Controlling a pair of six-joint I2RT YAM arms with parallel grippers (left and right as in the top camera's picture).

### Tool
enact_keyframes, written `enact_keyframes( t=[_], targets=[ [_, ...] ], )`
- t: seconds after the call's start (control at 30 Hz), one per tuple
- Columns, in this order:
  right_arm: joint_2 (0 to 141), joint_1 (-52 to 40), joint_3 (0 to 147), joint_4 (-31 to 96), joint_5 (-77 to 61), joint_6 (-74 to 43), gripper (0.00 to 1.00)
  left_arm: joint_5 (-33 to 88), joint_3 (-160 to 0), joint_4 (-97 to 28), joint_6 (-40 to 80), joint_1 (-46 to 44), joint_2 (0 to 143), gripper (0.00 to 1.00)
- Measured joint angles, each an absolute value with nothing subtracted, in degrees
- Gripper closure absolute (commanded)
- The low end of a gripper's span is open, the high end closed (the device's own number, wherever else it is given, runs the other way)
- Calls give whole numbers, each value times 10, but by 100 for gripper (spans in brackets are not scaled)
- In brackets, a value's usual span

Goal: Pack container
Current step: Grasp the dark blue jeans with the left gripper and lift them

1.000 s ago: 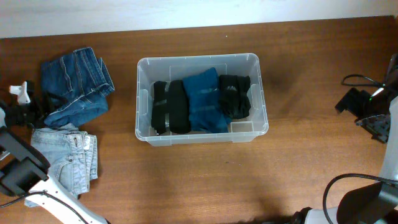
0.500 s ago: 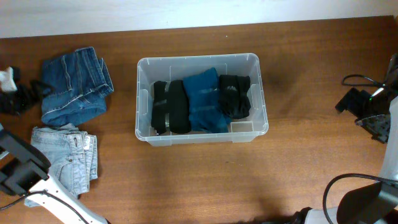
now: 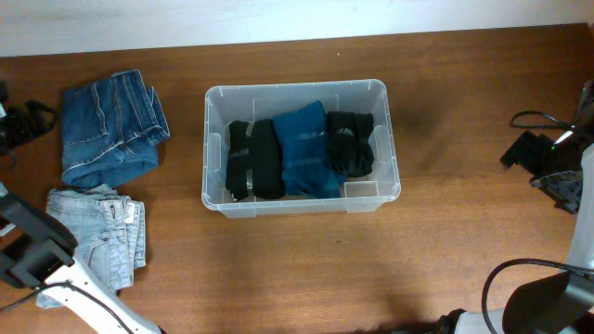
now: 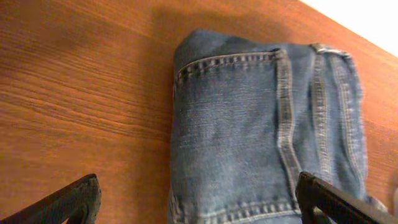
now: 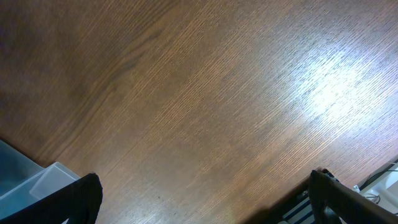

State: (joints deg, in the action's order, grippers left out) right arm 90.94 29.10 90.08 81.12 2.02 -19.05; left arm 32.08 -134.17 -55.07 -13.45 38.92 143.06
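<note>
overhead, you have a brown wood-grain worktop [image 3: 464, 102] that runs up to a pale wall [image 3: 186, 23] along the top of the frame. the container [image 3: 299, 87] sits near the middle of the worktop, upright and open-topped. inside it, side by side, are two black rolled pieces [image 3: 252, 160], a blue garment [image 3: 306, 148] and a black garment [image 3: 351, 141]. well to its left lie folded dark blue jeans [image 3: 111, 130], and just below them in the frame is a pair of light blue jeans [image 3: 107, 232].

your left arm [image 3: 17, 125] shows at the lower left, with its gripper a dark shape at the far left edge, beside the dark blue jeans. your right arm [image 3: 548, 162] is at the right edge, well apart from the container, with a black cable [image 3: 529, 118] looping next to it.

in the left wrist view, the left jaws are spread wide and hold nothing. they look down on the dark blue jeans [image 4: 261, 124] and bare wood. in the right wrist view, the right jaws are also wide apart and hold nothing. they are over bare worktop, with a corner of the container [image 5: 31, 180] at the lower left.
</note>
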Motion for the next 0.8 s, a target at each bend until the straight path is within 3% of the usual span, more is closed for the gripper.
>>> enact_keyframes(
  t=[0.6, 0.67, 0.8],
  targets=[
    [909, 291, 901, 811, 20, -190, 1, 344, -1345, -556, -93, 335, 1509, 1],
    [909, 291, 901, 811, 20, -191, 2, 345, -1348, -568, -89, 335, 1509, 11],
    [909, 291, 901, 811, 20, -190, 2, 344, -1348, -594, -81, 335, 1509, 42]
  ],
)
